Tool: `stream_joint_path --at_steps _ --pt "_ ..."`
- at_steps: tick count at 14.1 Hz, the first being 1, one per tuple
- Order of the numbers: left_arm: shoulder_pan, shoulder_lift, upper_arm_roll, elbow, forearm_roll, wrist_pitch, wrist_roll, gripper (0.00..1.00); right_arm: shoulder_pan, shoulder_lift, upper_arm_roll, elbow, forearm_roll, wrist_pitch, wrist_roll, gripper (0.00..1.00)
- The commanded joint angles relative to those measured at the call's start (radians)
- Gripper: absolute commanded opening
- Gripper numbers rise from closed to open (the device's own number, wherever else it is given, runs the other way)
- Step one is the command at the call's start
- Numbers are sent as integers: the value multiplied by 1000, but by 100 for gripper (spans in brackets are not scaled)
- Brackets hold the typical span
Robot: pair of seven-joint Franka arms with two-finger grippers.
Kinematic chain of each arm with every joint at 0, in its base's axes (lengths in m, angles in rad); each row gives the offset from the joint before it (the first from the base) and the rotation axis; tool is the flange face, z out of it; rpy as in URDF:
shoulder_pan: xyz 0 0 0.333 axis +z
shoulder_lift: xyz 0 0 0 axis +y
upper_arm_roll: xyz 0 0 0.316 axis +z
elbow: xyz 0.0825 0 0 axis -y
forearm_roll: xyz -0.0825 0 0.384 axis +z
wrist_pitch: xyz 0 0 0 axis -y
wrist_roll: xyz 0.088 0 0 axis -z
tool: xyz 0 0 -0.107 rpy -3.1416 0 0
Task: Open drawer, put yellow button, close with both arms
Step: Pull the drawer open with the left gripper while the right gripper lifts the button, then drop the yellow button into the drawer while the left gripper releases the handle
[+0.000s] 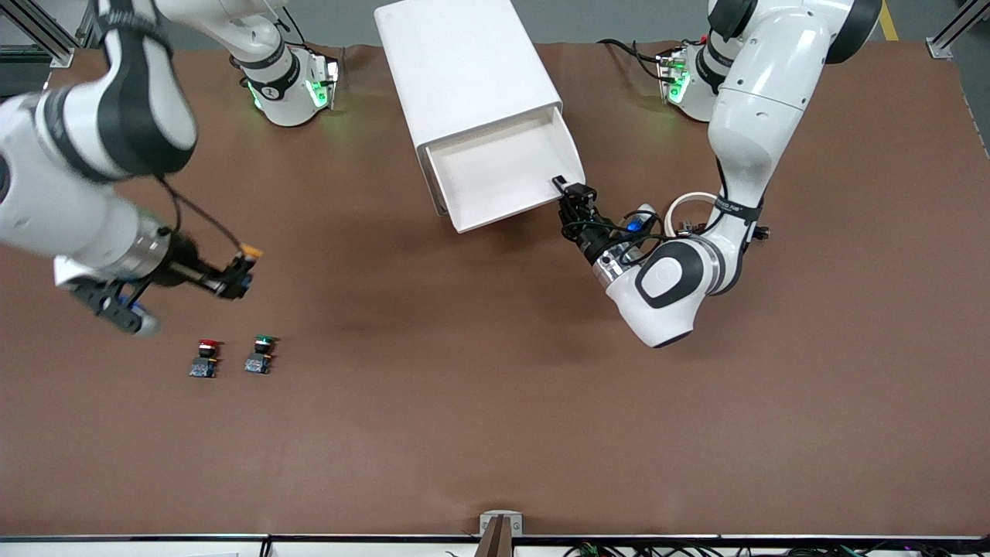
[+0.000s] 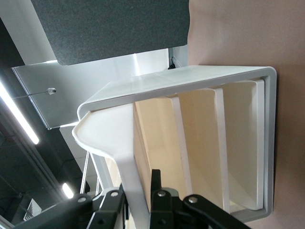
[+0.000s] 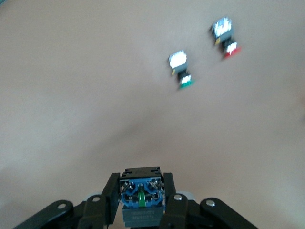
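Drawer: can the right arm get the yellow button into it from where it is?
Probably yes. The drawer is pulled out, its tray bare, with brown table between. The right end effector holds the yellow button; the left end effector grips only the front's corner.

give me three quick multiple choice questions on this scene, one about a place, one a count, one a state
1. Where is the yellow button?
A. in the drawer
B. on the table beside the green one
C. in the right gripper, over the table

2. How many buttons lie on the table?
A. one
B. two
C. three

3. What state is the top drawer in?
A. pulled out
B. pushed shut
C. taken out of the cabinet

Answers:
1 C: the right gripper is shut on it, up above the brown table.
2 B: only the red button and the green button lie there.
3 A: its white tray sticks out of the cabinet, with the left gripper clamped on its front edge.
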Motion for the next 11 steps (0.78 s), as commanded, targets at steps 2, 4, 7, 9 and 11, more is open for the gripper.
stream_joint_path --at_steps 2,4,7,9,11 --pt "12 6 4 12 -17 -6 10 19 194 -105 -12 -55 -22 -29 306 0" --pt "12 7 4 12 -17 -6 10 20 356 -103 -10 -56 -99 -25 516 0" --pt "14 7 4 12 -15 -5 10 97 509 -91 -10 -55 -127 -8 693 0" --pt "15 3 4 23 -18 -5 14 100 581 -74 -10 -55 -127 23 794 0" --pt "15 3 3 58 -20 -5 23 100 631 -56 -10 -55 -127 41 855 0"
